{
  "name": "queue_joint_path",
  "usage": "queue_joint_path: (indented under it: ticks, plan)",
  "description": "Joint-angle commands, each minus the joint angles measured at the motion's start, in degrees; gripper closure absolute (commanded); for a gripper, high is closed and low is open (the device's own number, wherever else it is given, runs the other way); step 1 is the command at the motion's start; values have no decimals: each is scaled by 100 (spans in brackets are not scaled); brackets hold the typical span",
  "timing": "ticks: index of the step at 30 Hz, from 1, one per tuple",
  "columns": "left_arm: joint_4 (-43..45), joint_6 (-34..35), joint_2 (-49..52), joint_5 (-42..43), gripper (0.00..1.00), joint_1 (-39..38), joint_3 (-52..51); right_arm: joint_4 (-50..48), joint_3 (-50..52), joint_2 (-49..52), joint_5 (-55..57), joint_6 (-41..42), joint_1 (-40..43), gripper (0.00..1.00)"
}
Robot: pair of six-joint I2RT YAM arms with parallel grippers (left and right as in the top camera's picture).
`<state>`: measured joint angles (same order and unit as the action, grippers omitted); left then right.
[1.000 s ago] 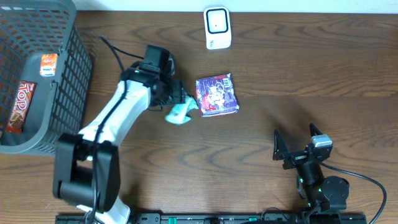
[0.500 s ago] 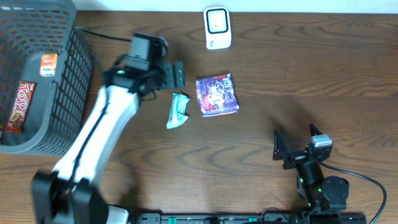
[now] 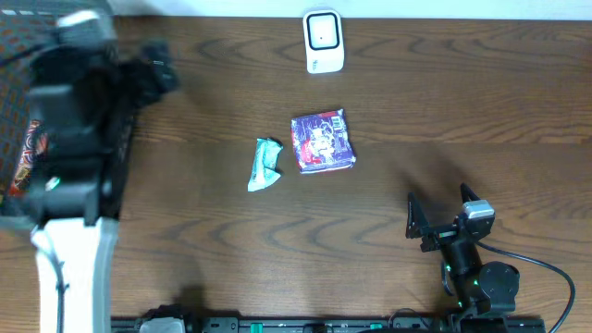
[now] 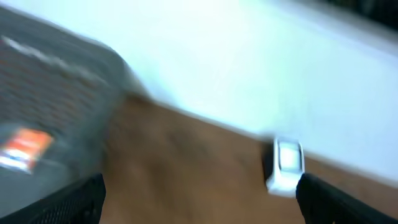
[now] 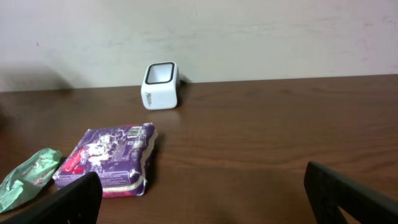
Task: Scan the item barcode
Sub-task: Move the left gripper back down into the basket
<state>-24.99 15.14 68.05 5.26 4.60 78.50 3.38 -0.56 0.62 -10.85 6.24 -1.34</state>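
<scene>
Left pincer has swung over to the basket at the tabletop's left edge, wide open, holding nothing. Green packet lies mid-tabletop beside the purple pack, away from the scanner. It probably wants another item. Right pincer sits open, empty.

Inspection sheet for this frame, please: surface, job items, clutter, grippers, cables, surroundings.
Surface: brown wood table; no spills seen.
Job's things: white scanner at the far edge; purple packet lying flat in front of it; green wrapper beside the packet, on the basket side.
Clutter: grey basket at the left end, with a snack bar inside.
Grippers: left gripper open, empty, blurred, by the basket; right gripper open, empty, at the near edge.
Cables: black cable at the right arm's base.
Surroundings: pale wall behind the table.
</scene>
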Motion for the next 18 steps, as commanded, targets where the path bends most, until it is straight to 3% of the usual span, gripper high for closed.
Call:
queue_joint_path:
  ticks: [1,6,10,18]
  plan:
    - [136,-28,-295,-415,3,680,116,4,24,-31,0,-74,28,1]
    - [61,-26,-190,-1141,3,1768,114,4,24,-31,2,-74,28,1]
    - [-216,20,184,-1200,3,2393,114,4,24,-31,0,-74,28,1]
    - [-820,-17,1145,-1198,3,2907,114,4,24,-31,0,-74,28,1]
